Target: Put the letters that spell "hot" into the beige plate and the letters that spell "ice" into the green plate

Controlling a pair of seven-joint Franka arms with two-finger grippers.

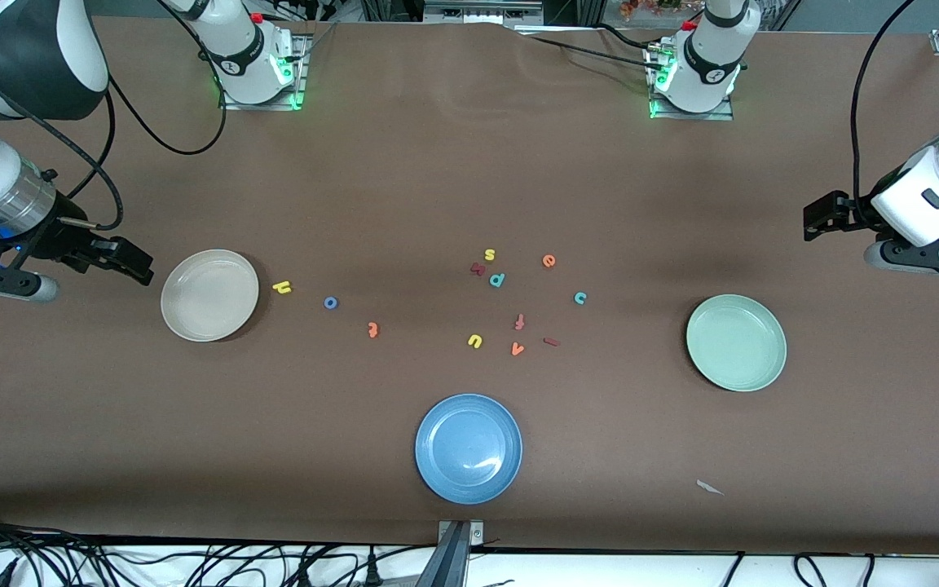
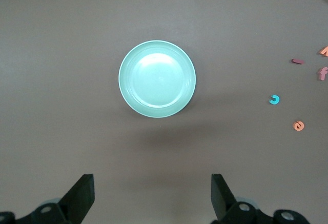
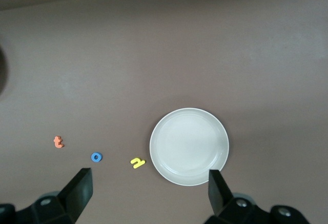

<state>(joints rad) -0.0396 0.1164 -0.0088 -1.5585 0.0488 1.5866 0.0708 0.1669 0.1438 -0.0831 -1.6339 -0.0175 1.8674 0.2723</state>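
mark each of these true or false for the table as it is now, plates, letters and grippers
1. The beige plate holds no letters. True.
2. The blue o lies in the blue plate. False: it lies on the table between the yellow h and the orange t.
3. The left gripper is open and holds nothing. True.
4. The teal c is already in the green plate. False: the plate is empty and the c lies on the table, nearer the middle.
5. The right gripper is shut on the yellow h. False: it is open and empty, up by the beige plate.
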